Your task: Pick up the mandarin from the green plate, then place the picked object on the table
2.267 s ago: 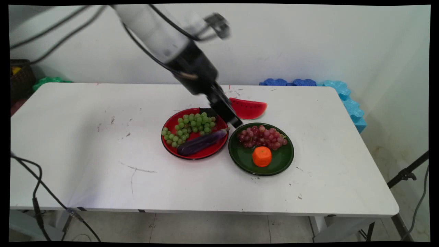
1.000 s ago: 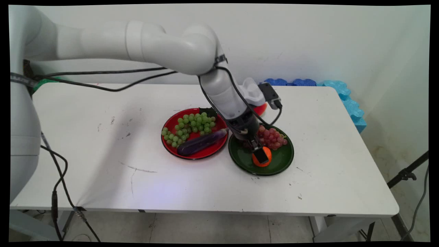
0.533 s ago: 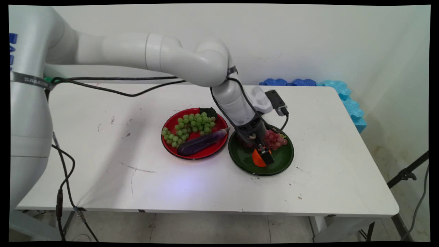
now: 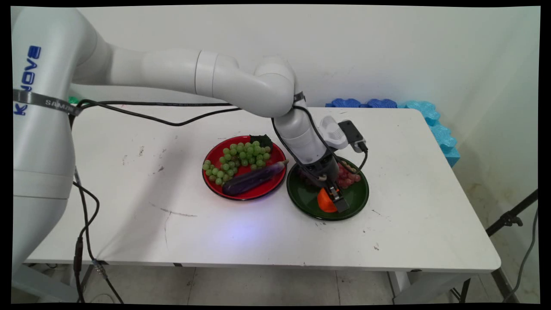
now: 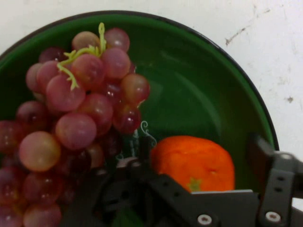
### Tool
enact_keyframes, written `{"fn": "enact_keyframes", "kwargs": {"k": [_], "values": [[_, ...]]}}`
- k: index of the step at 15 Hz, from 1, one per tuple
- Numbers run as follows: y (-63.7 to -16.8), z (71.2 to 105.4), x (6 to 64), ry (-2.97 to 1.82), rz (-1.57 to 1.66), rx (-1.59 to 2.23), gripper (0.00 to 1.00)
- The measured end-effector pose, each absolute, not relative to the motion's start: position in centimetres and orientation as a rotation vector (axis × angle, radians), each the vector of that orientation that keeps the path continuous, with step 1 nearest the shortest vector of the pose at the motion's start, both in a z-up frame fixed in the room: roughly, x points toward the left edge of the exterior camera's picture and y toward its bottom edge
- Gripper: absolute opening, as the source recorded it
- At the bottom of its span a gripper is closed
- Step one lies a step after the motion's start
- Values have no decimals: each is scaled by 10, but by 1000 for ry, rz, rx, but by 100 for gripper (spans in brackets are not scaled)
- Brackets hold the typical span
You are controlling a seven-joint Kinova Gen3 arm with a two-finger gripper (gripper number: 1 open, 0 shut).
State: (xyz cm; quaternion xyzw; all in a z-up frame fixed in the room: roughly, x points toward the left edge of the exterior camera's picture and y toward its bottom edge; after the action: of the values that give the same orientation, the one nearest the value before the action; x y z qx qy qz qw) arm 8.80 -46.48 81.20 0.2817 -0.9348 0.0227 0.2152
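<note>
My gripper [image 4: 334, 200] is down in the green plate [image 4: 301, 201], open, with its fingers either side of an orange fruit [image 4: 323, 201]. In the hand view the orange [image 5: 194, 163] lies between the two black fingers [image 5: 259, 153], low in the green plate [image 5: 199, 85]. A gap shows between the orange and the right finger. A bunch of red grapes [image 5: 80, 109] fills the plate's left side, close against the left finger. In the main view the red grapes [image 4: 349, 177] sit just behind the gripper, partly hidden by the wrist.
A red plate [image 4: 258, 194] to the left holds green grapes [image 4: 236, 157] and a purple eggplant [image 4: 252, 178]. Blue foam pieces [image 4: 379, 103] line the table's back right edge. Black cables hang from the arm over the table's left part.
The arm has swung over from the red plate's far side and come down into the green plate. In the last second the gripper sank lower around the orange, covering more of it.
</note>
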Motion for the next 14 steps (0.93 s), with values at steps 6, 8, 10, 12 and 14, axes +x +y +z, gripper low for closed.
{"fn": "enact_keyframes", "kwargs": {"k": [6,8,10,12,14], "values": [[-463,814,85,-2595,67,736,0],[-462,819,86,-2595,68,725,0],[-460,830,89,-2591,67,718,0],[-457,842,93,-2586,63,712,0],[-450,864,102,-2580,56,691,0]]}}
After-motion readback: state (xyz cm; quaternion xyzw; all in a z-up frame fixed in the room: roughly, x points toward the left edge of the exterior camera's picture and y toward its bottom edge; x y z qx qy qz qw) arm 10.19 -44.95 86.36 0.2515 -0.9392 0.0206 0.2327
